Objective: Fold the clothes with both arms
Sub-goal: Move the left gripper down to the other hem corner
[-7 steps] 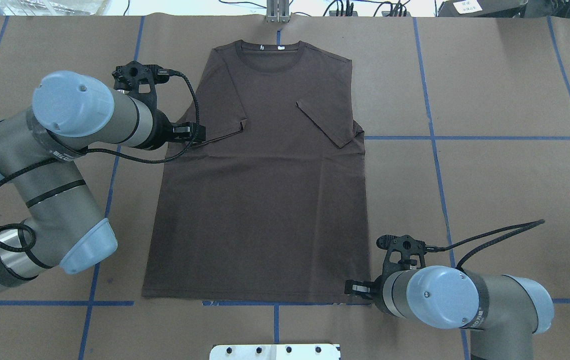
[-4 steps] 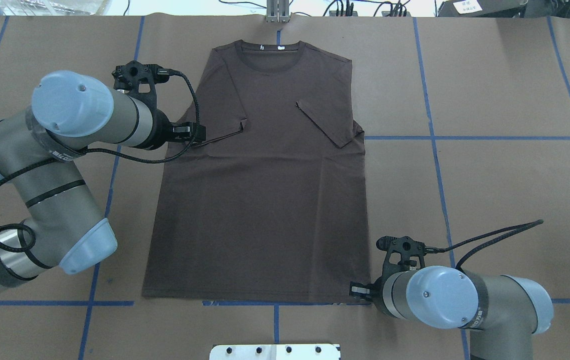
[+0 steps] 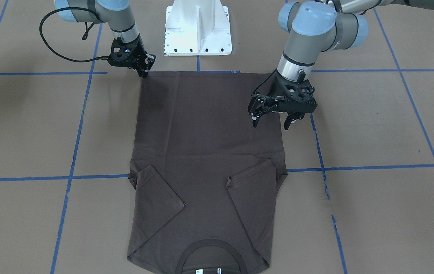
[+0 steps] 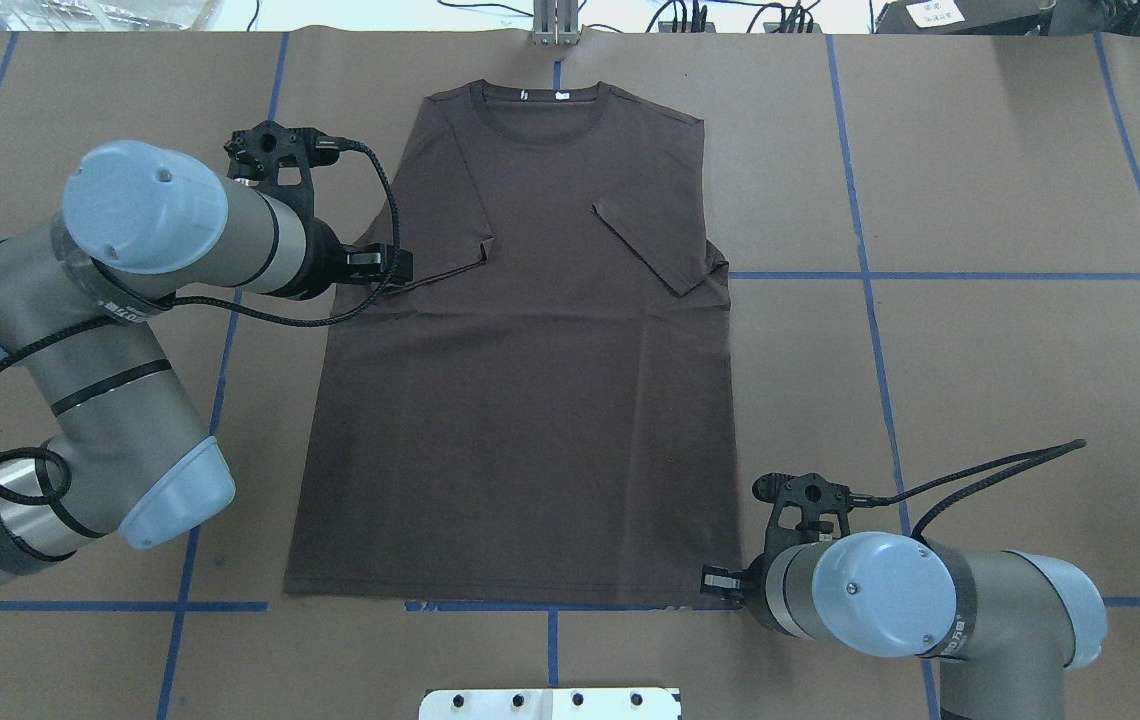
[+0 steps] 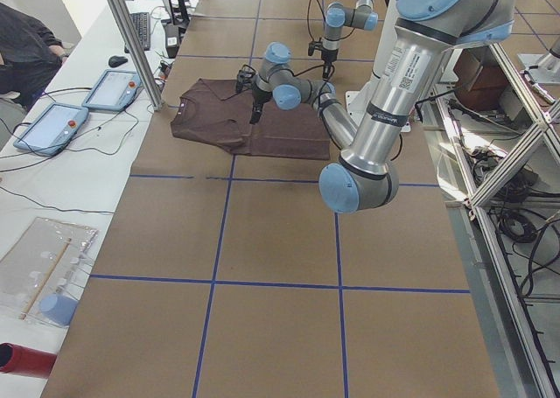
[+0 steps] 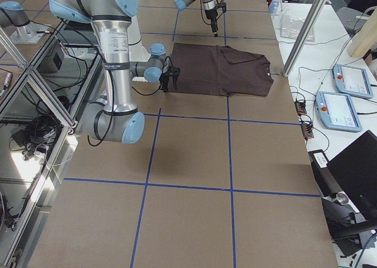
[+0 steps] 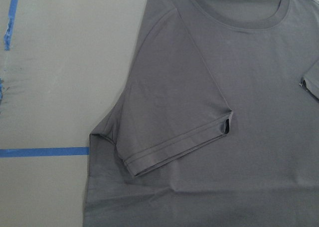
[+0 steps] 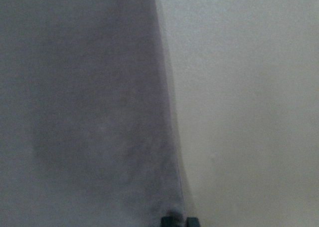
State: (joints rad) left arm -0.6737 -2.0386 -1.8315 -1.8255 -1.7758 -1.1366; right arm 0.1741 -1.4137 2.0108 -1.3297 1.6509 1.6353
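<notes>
The dark brown T-shirt (image 4: 530, 400) lies flat on the brown table cover, collar (image 4: 540, 112) at the far side and both sleeves folded in over the chest. My left gripper (image 3: 270, 123) is open and hovers over the shirt's left side edge, just below the folded sleeve (image 7: 174, 142). It also shows in the overhead view (image 4: 385, 265). My right gripper (image 3: 143, 73) is down at the near right hem corner, jaws together on the shirt's edge. In the right wrist view its fingertips (image 8: 172, 221) meet at the cloth's corner (image 8: 89, 112).
The white bolted pedestal (image 3: 198, 26) stands at the near table edge, just behind the hem. Blue tape lines (image 4: 930, 275) grid the cover. A metal post (image 4: 555, 25) stands beyond the collar. Tablets (image 5: 52, 122) and cables lie on the side bench.
The right gripper's tip has shifted slightly right at the hem corner and looks narrower. The left arm and the shirt have hardly moved.
</notes>
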